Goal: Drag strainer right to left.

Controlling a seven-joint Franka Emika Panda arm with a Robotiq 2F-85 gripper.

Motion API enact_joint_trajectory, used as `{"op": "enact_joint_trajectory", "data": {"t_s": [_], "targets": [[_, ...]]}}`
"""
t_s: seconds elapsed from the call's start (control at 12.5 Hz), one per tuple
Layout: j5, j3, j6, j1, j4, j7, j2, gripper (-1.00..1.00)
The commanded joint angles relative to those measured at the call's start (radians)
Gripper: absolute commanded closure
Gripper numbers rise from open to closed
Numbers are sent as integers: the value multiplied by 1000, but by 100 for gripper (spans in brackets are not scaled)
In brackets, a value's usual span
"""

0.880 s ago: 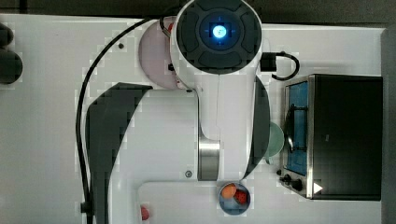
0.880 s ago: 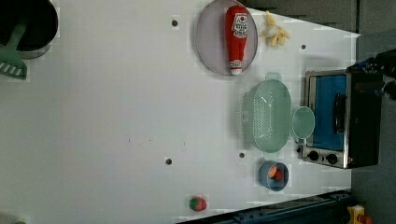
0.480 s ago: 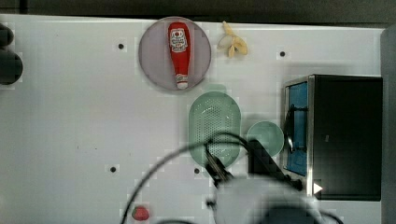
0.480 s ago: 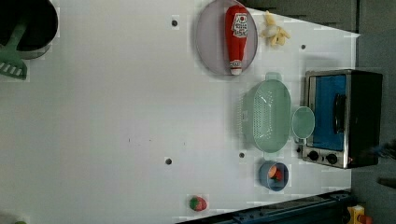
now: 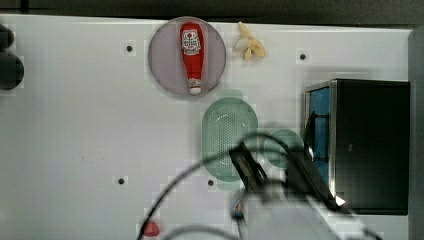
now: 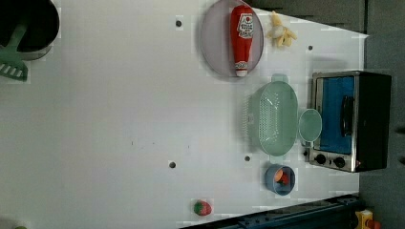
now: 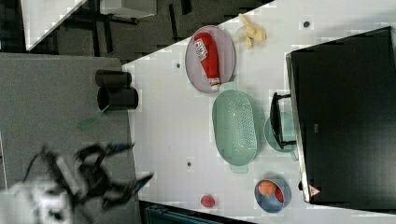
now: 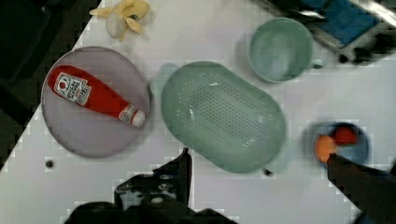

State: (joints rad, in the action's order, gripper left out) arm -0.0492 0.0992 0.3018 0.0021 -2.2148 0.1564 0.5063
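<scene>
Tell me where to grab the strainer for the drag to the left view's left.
Probably hook the strainer's long rim wall farthest from the cup, dropping in from above. It sits upright and open-topped, so one finger inside that thin wall can push it toward the bare table.

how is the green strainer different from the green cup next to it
The pale green oblong plastic strainer is clearly larger than the pale green round cup. The strainer's floor is a grid of small holes; the cup's inside is plain. The strainer is oblong, the cup round. Both are the same pale green and sit open side up.
</scene>
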Motion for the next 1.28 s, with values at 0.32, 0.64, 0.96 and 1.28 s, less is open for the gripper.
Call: {"op": "enact_joint_trajectory", "data": {"t_s": [0.32,0.64,0.96,1.28], "targets": [[-8,-15,403,16,-243,270,-323,-100],[-8,-22,642,18,-246,366,-555,-100],[-8,-48,825,21,-245,564,-743,-100],[-8,-66,933,26,-244,583,-846,-100]]}}
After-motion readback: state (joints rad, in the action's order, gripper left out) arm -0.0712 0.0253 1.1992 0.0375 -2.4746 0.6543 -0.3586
